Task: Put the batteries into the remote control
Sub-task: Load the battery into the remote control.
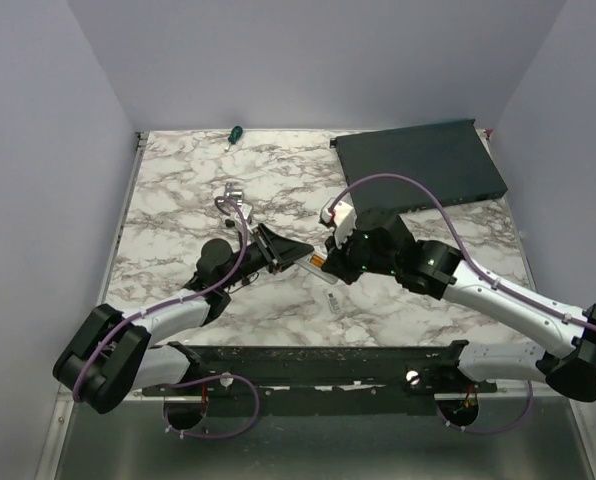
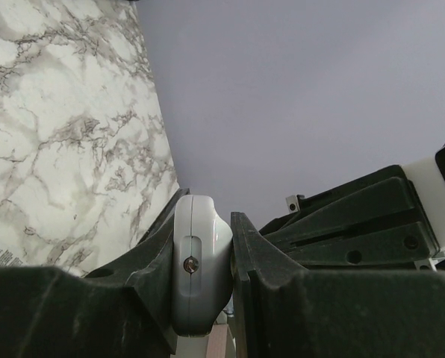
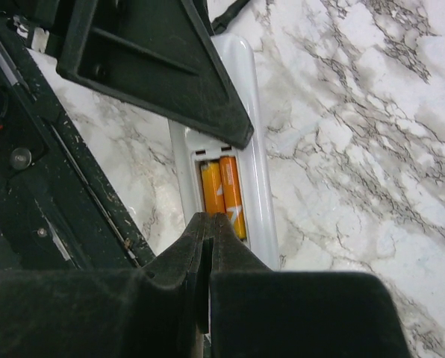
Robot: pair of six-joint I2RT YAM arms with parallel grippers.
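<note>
The white remote control [image 3: 257,179] lies back side up, its compartment uncovered, with two orange batteries [image 3: 224,188] side by side inside. My left gripper [image 2: 207,210] is shut on the remote [image 2: 200,261], clamping its broad faces at one end; its black finger [image 3: 155,60] covers the remote's far part in the right wrist view. My right gripper [image 3: 211,218] is shut with nothing between its jaws, its tips over the batteries' near ends. From above, both grippers [image 1: 296,255] [image 1: 330,262] meet mid-table, with a bit of orange [image 1: 318,261] between them.
A large dark flat box [image 1: 418,165] lies at the back right. A green-handled screwdriver [image 1: 234,133] is at the back edge and a silver bracket [image 1: 232,192] behind the left gripper. A small white piece [image 1: 334,299] lies on the marble in front of the grippers.
</note>
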